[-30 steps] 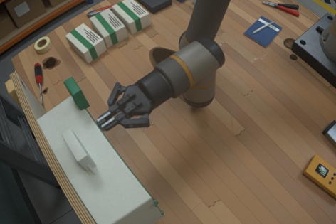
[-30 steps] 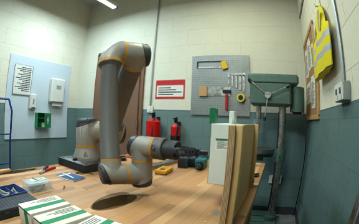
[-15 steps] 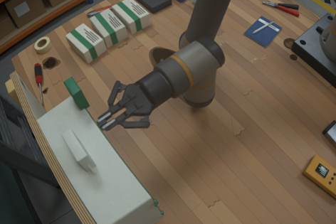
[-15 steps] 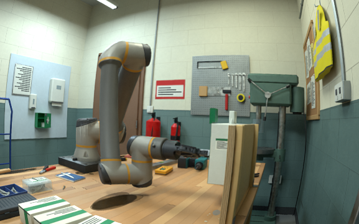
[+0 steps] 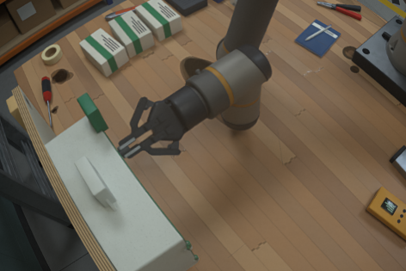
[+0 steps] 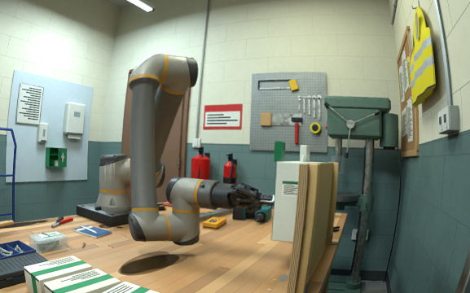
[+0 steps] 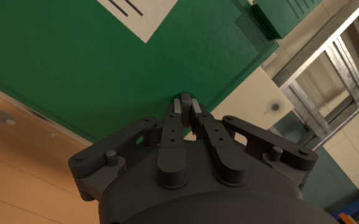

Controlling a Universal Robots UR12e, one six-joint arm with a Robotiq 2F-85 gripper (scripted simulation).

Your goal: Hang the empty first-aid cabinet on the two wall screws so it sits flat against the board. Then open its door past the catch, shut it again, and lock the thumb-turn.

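The white first-aid cabinet (image 5: 112, 198) hangs against the upright plywood board (image 6: 314, 219) at the bench's edge. Its green door (image 7: 104, 62) faces the arm and looks closed. A small grey thumb-turn (image 7: 185, 107) on the door near its edge is gripped in my closed gripper (image 7: 185, 107), which reaches the door front horizontally (image 5: 129, 147) (image 6: 268, 198). A white label (image 7: 137, 15) sits on the door. The wall screws are hidden behind the cabinet.
Behind the board stand a drill press (image 6: 356, 122) and a metal frame. On the bench lie three green-striped boxes (image 5: 129, 35), a screwdriver (image 5: 46, 95), tape roll (image 5: 51, 53), a yellow meter (image 5: 389, 211) and a blue notebook (image 5: 317, 37).
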